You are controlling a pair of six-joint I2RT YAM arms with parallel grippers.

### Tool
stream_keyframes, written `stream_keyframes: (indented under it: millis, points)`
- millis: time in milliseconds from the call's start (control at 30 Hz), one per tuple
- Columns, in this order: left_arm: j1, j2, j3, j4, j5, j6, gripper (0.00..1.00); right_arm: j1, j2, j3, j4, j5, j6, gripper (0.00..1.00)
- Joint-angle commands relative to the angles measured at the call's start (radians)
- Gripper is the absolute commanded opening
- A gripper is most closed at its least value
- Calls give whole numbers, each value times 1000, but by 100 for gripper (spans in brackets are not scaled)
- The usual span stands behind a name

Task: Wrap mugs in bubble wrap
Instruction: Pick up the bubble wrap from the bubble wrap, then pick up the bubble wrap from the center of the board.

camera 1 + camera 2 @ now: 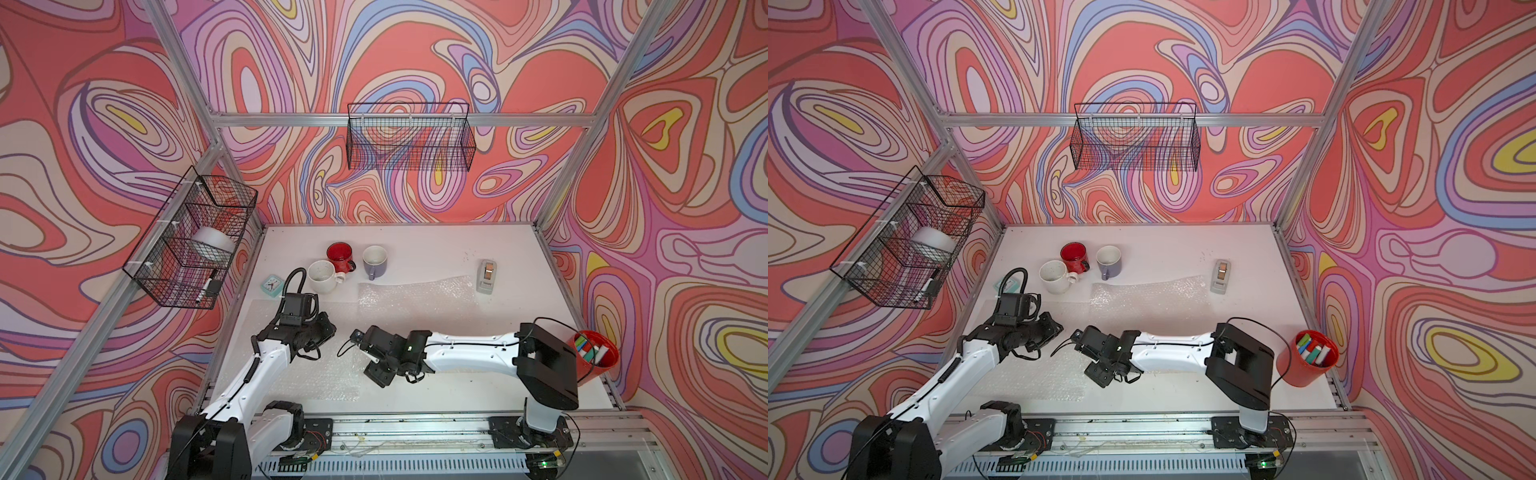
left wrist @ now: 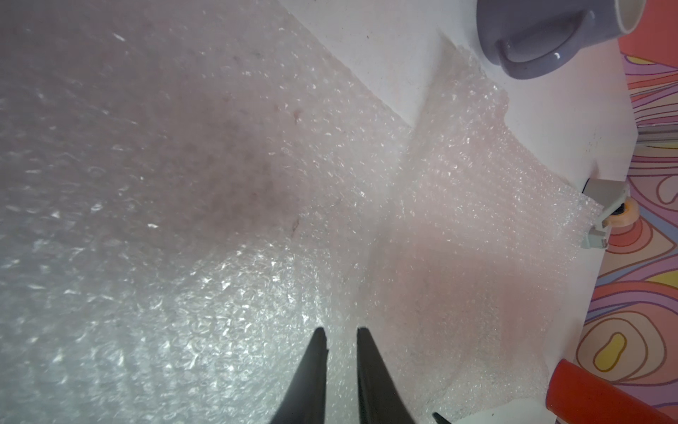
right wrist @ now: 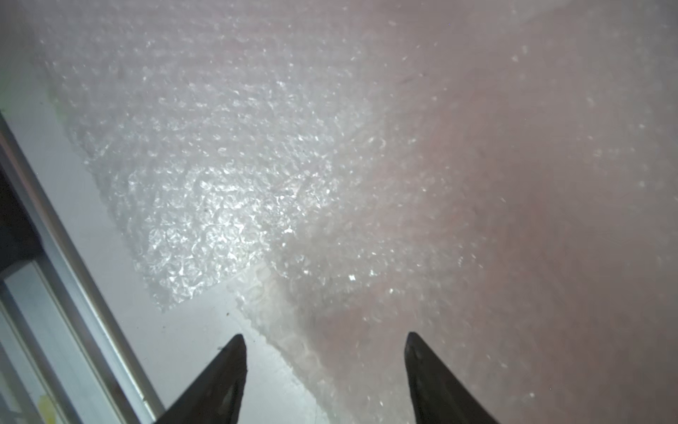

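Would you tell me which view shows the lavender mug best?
In both top views the lavender mug stands whole, rim to handle. The left wrist view catches only its handle side; the right wrist view misses it.

This is a robotics lab test cell. A white tabletop (image 1: 436,249) is boxed in by a silver aluminium extrusion frame (image 1: 316,120) backed with printed swirl-patterned wall panels (image 1: 415,50). At the tabletop's front edge, 2 white-and-black robot arms (image 1: 469,353) are bolted to a grey metal rail (image 1: 415,428) with exposed wiring. Above the tabletop's back and side edges, 2 black wire baskets (image 1: 409,137) are tied to the frame.
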Motion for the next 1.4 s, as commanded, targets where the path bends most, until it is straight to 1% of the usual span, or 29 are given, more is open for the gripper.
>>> stream_keyframes:
  millis: [0, 100, 133, 167, 233, 267, 367, 433, 467, 533, 567, 667, 767, 867, 933, 1000, 1167, 1333, 1367]
  points:
    - [9, -13, -16, -32, 15, -24, 19, 31, 44, 37, 4, 40, -59, 75]
    - [10, -15, -13, -43, 12, -21, 19, 51, 67, 43, 4, 77, -66, 74]
    - [10, -16, -13, -44, 13, -21, 19, 52, 72, 44, 6, 88, -65, 72]
    - [10, -18, -15, -47, 12, -21, 19, 52, 73, 42, 9, 102, -59, 67]
    - [10, -19, -16, -50, 11, -21, 19, 52, 61, 31, 24, 123, -49, 53]
    - [10, -19, -16, -50, 13, -19, 19, 53, 51, 28, 32, 134, -41, 42]
    - [10, -13, -19, -49, 22, -11, 18, 53, 9, 14, 49, 156, -23, 17]
    - [10, -4, -19, -49, 34, -3, 18, 52, -20, 3, 57, 170, -4, 3]
    - [10, 1, -19, -50, 40, 0, 18, 52, -38, -7, 66, 185, 8, 0]
    - [7, 6, -24, -44, 59, 4, 18, 51, -76, -29, 80, 203, 28, 0]
    - [2, 6, -27, -41, 66, 5, 19, 48, -86, -39, 86, 205, 41, 0]
    - [-31, 5, -36, -25, 77, 8, 25, 18, -192, -80, 115, 190, 103, 0]
    - [-93, 34, -39, 11, 75, -4, 29, -68, -311, -160, 182, 132, 199, 0]
    - [-156, 101, -31, 58, 62, -26, 31, -175, -406, -231, 228, 74, 271, 0]
    - [-181, 147, -19, 93, 55, -41, 30, -219, -434, -246, 225, 54, 282, 0]
    - [-195, 185, -4, 115, 46, -47, 30, -237, -448, -254, 219, 51, 283, 0]
    - [-207, 272, 39, 119, 20, -35, 31, -243, -458, -265, 212, 46, 291, 0]
    - [-216, 327, 43, 152, 42, -41, 32, -243, -466, -270, 212, 50, 296, 0]
    - [-220, 338, 42, 184, 46, -43, 32, -243, -466, -270, 210, 54, 295, 0]
